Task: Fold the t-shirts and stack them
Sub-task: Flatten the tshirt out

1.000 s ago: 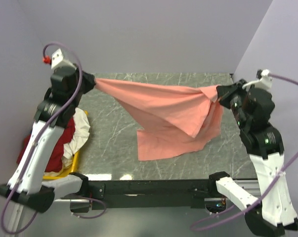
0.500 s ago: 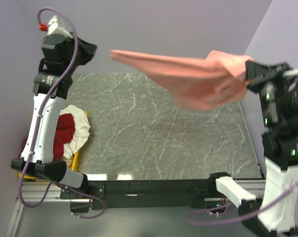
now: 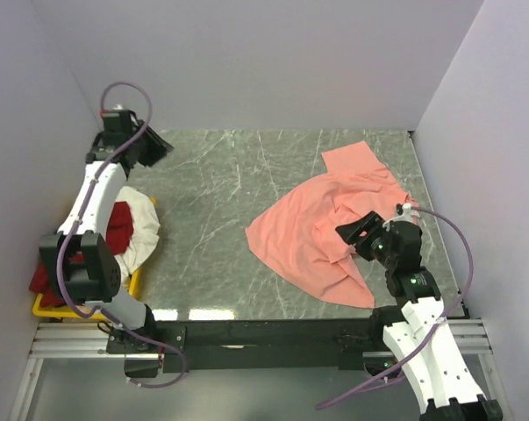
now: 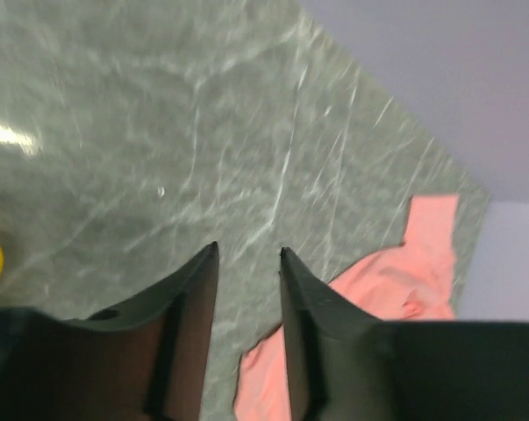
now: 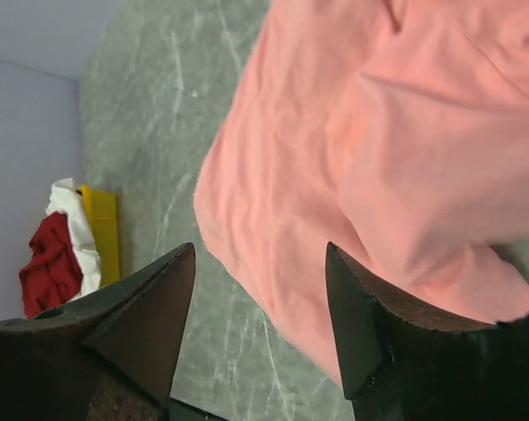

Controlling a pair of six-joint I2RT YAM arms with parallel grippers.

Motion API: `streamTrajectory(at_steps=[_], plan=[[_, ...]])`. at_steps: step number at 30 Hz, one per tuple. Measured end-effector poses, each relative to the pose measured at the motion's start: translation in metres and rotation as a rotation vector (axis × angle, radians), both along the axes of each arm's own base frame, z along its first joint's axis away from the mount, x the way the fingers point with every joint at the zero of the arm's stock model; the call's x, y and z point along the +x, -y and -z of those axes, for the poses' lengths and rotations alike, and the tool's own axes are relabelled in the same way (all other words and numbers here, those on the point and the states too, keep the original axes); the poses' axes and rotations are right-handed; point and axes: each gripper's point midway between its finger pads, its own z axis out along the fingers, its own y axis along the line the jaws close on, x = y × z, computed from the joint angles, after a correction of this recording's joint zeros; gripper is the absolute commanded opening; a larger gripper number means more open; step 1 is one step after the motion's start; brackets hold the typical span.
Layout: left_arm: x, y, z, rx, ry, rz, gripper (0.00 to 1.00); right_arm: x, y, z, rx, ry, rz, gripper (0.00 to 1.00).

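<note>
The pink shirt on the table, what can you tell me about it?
The pink shirt is soft, plain cloth. It lies crumpled and unfolded on the right side of the stone-look table, with creases and one flap reaching toward the far wall. The right arm has its jaws open over the shirt's near edge, gripping nothing.

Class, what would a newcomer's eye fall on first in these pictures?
The salmon-pink t-shirt lies rumpled on the right half of the marbled table. At the left edge, a dark red t-shirt and a white t-shirt are heaped in a yellow bin.
</note>
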Motion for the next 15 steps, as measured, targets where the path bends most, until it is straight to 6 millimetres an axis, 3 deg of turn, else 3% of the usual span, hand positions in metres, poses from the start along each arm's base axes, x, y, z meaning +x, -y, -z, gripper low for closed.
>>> streamTrajectory(at_steps=[2, 5, 8, 10, 13, 15], plan=[[-0.010, 0.021, 0.020, 0.016, -0.044, 0.036, 0.43, 0.001, 0.001, -0.005, -0.008, 0.017, -0.002, 0.68], [-0.039, 0.086, 0.034, 0.050, -0.037, 0.160, 0.43, 0.007, 0.004, -0.023, -0.031, 0.077, 0.006, 0.67], [-0.097, 0.164, 0.049, 0.060, -0.015, 0.345, 0.42, 0.010, 0.008, -0.027, -0.057, 0.099, 0.019, 0.68], [-0.133, 0.199, 0.066, 0.070, -0.022, 0.435, 0.41, 0.012, 0.011, -0.026, -0.074, 0.097, 0.028, 0.68], [-0.166, 0.231, 0.105, 0.124, -0.082, 0.500, 0.38, 0.017, 0.015, -0.021, -0.103, 0.070, 0.040, 0.68], [-0.173, 0.245, 0.134, 0.177, -0.132, 0.514, 0.40, 0.021, 0.016, -0.021, -0.113, 0.058, 0.046, 0.68]])
